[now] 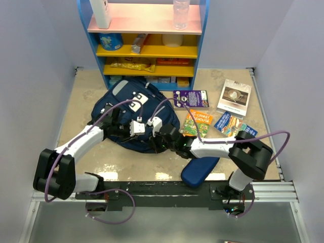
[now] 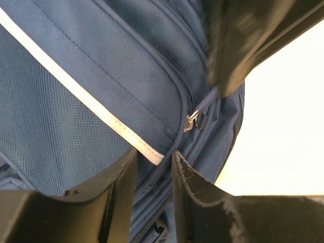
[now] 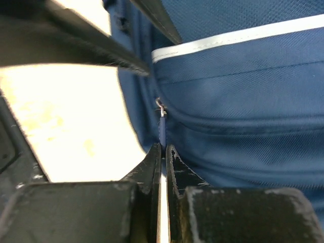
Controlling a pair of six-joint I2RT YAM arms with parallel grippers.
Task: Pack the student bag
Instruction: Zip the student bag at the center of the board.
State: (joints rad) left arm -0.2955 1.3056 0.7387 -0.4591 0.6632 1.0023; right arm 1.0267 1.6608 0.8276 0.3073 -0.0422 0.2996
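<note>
The navy student bag (image 1: 129,109) lies left of the table's middle, with its light stripe (image 2: 76,91) across the front pocket. My left gripper (image 1: 137,127) is at the bag's near right edge. In the left wrist view it (image 2: 155,159) is part open at a fold of bag fabric by the stripe's end. My right gripper (image 1: 161,137) is just right of it. In the right wrist view it (image 3: 163,149) is shut on the blue zipper pull (image 3: 162,132). The pull's metal ring (image 2: 195,120) also shows in the left wrist view, with a right finger (image 2: 238,45) above it.
A dark blue zip case (image 1: 200,170) lies at the near edge under the right arm. An orange book (image 1: 197,123), a colourful book (image 1: 234,125), a white book (image 1: 234,97) and a purple card (image 1: 191,98) lie to the right. A blue shelf (image 1: 147,45) stands behind the bag.
</note>
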